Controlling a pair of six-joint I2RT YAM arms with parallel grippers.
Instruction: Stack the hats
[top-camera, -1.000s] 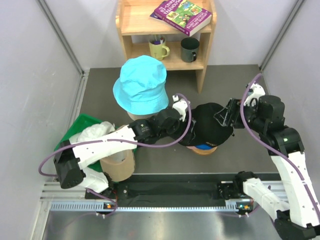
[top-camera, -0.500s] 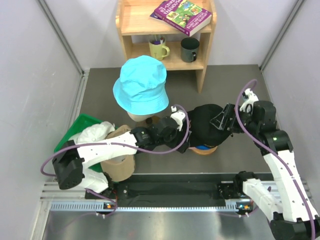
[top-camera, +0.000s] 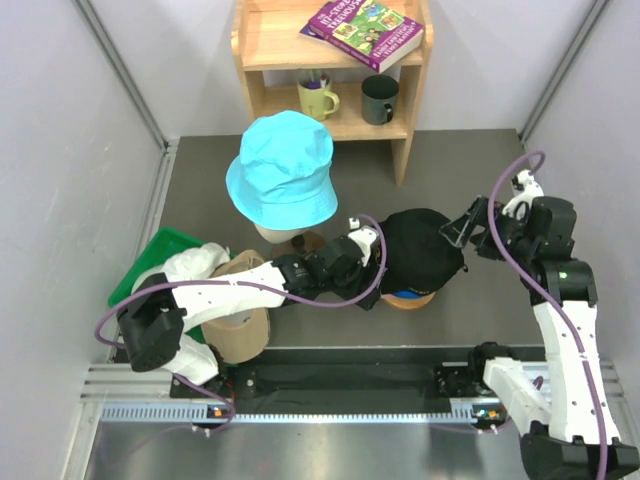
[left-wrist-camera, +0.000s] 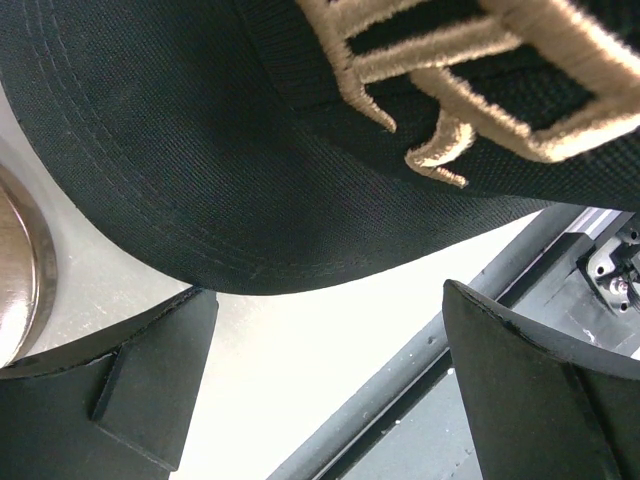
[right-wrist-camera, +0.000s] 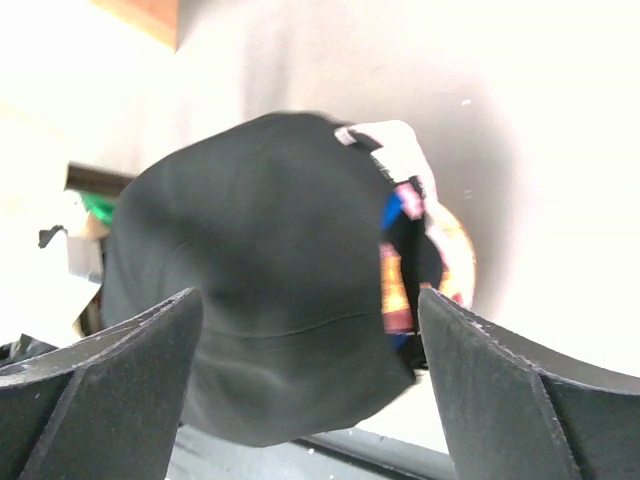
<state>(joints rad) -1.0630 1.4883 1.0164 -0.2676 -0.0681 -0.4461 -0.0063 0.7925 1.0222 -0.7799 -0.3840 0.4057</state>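
Topping stack (top-camera: 410, 293): black fabric baseball cap (top-camera: 420, 250), table (top-camera: 490, 300) centre, brim (left-wrist-camera: 200, 200) toward 9 o'clock.
Left tool (top-camera: 366, 272): wide, empty, just beside brim; nearer.
Right tool (top-camera: 462, 226): wide, empty, 3 o'clock, apart.

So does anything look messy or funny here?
A little. The black cap does not cover its pile neatly, so the coloured hats beneath peek out along one side. The book lies slanted on the shelf and seems to poke past the front edge. Nothing looks spilled or broken.
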